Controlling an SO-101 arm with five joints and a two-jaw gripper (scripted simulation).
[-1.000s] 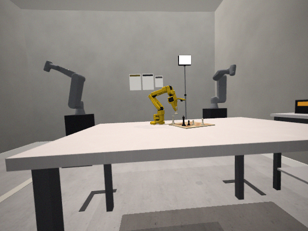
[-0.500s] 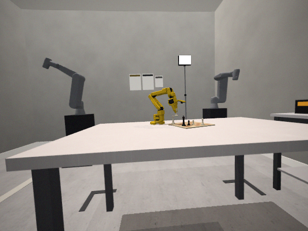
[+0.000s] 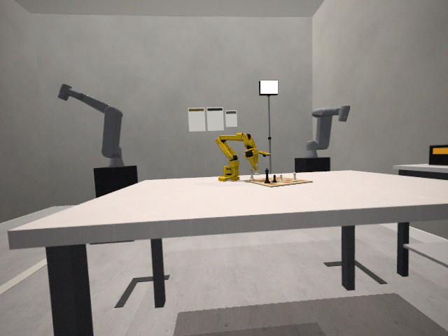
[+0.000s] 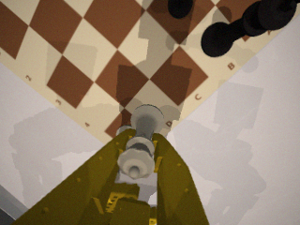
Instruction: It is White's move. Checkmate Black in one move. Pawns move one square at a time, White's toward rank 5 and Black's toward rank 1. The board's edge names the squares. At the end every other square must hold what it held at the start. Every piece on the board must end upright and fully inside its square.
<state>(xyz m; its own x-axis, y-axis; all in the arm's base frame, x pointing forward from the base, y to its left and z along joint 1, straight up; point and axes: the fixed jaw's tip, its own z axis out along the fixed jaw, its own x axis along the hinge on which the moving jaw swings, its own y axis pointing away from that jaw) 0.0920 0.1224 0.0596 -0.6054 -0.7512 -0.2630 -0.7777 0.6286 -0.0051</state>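
The white piece (image 4: 141,141) is clamped between the yellow fingers and is seen from above in the wrist view, its round base hanging over the corner of the board (image 4: 94,56) near the edge letter D and the far rank numbers. Whether the base is touching the square or is held just above it cannot be told. In the exterior view the gripper (image 3: 254,166) stands at the board's near-left corner on the tabletop (image 3: 217,206), close to the arm's base. Two dark pieces (image 4: 230,30) are seen toward the B and C side, well apart from the held piece. Several faults are considered possible. If the fingers are opened while the base overlaps the board's border or a neighbouring square, the piece would be left outside its square. If the piece is released while tilted or above the surface, it may topple. If the arm is swept low across the board, the dark pieces or the other white pieces (image 3: 294,177) may be struck and displaced. The grip is taken high on a narrow stem, so slipping or swinging of the piece is to be expected under abrupt motion.
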